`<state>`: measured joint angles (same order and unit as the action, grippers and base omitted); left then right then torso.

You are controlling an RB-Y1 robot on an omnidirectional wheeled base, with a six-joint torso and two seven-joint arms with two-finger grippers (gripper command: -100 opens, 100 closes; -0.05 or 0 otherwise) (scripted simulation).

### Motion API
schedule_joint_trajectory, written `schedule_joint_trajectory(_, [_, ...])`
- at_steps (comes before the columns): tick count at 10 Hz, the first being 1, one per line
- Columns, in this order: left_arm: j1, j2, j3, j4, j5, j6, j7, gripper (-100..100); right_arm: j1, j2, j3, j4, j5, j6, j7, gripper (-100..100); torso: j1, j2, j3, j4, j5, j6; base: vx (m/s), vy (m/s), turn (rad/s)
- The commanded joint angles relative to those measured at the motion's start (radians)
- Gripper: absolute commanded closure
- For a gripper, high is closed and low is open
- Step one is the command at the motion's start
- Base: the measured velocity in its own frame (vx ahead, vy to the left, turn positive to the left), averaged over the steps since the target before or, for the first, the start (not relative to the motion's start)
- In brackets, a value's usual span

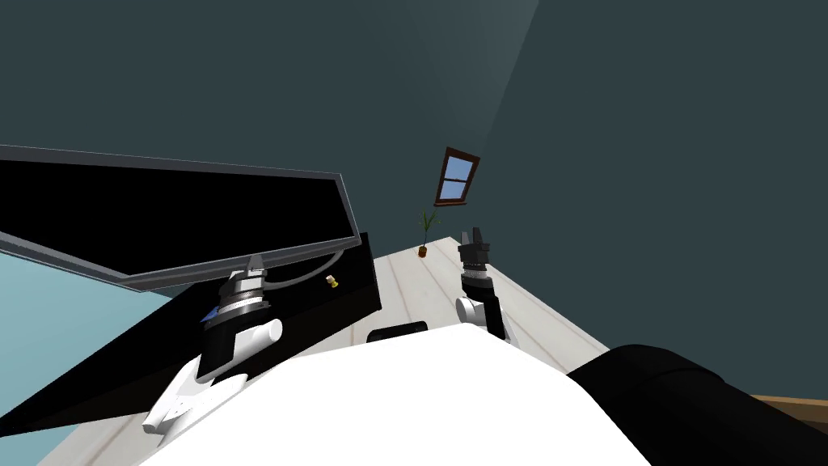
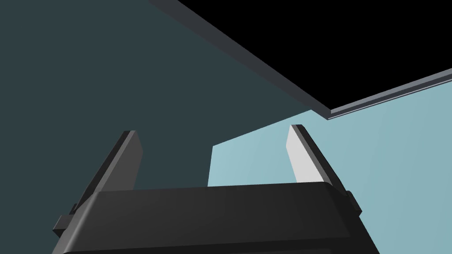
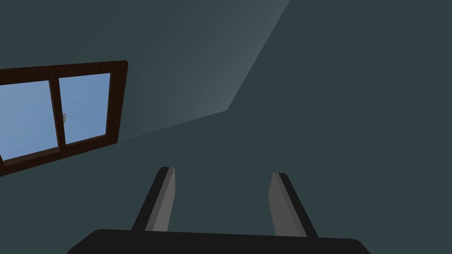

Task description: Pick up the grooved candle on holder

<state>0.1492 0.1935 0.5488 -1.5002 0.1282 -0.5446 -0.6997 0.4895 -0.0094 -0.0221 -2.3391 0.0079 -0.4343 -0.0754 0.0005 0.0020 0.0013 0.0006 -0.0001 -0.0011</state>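
Candle (image 1: 331,281): tiny yellowish speck left of centre in the head view, on a black cabinet (image 1: 348,303), just below the TV (image 1: 162,210) lower right corner; too small to tell grooves or holder. Left arm rises from lower left to the TV's bottom edge, left of the candle and apart from it. Left gripper (image 2: 212,130) fingers spread, nothing between them, TV corner beyond. Right gripper (image 1: 475,235) right of centre, raised over pale floor (image 1: 437,291), fingers apart, empty. Plant (image 1: 424,235) near it.
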Motion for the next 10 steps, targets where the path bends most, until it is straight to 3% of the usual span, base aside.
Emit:
schedule_joint_trajectory(1, [-0.016, 0.005, 0.049, 0.050, 0.007, -0.008, -0.042, -100, 0.000, 0.000, 0.000, 0.000, 0.000, 0.000, 0.000, 0, 0.000, 0.000, 0.000, 0.000, 0.000, 0.000, -0.008, -0.043, -0.264])
schedule_joint_trajectory(3, [-0.016, 0.005, 0.049, 0.076, 0.007, -0.008, -0.042, -100, 0.000, 0.000, 0.000, 0.000, 0.000, 0.000, 0.000, 0, 0.001, 0.000, 0.000, 0.000, 0.000, 0.000, -0.002, -0.017, -0.046])
schedule_joint_trajectory(4, [-0.031, 0.006, 0.091, 0.112, 0.012, -0.012, -0.078, -100, 0.000, 0.000, 0.000, 0.000, 0.000, 0.000, 0.000, 0, 0.002, 0.000, 0.000, 0.000, 0.000, 0.000, 0.005, -0.024, -0.252])
schedule_joint_trajectory(5, [-0.031, 0.006, 0.091, 0.135, 0.012, -0.012, -0.078, -100, 0.000, 0.000, 0.000, 0.000, 0.000, 0.000, 0.000, 0, 0.001, -0.001, 0.000, 0.000, 0.000, 0.001, 0.006, -0.018, -0.144])
schedule_joint_trajectory(6, [-0.046, 0.006, 0.132, 0.174, 0.017, -0.015, -0.114, -100, 0.000, 0.000, 0.000, 0.000, 0.000, 0.000, 0.000, 0, 0.001, -0.001, 0.000, 0.000, 0.000, 0.000, 0.010, -0.028, -0.206])
schedule_joint_trajectory(7, [-0.046, 0.006, 0.132, 0.194, 0.017, -0.015, -0.114, -100, 0.000, 0.000, 0.000, 0.000, 0.000, 0.000, 0.000, 0, 0.001, -0.001, -0.001, 0.000, 0.000, 0.000, 0.011, -0.021, -0.110])
schedule_joint_trajectory(8, [-0.059, 0.006, 0.173, 0.219, 0.021, -0.017, -0.148, -100, 0.000, 0.000, 0.000, 0.000, 0.000, 0.000, 0.000, 0, 0.001, -0.001, 0.000, 0.000, 0.000, 0.000, 0.019, -0.021, -0.284])
schedule_joint_trajectory(10, [-0.059, 0.006, 0.173, 0.252, 0.021, -0.017, -0.148, -100, 0.000, 0.000, 0.000, 0.000, 0.000, 0.000, 0.000, 0, 0.002, -0.002, -0.001, 0.000, 0.000, 0.000, 0.016, -0.006, -0.047])
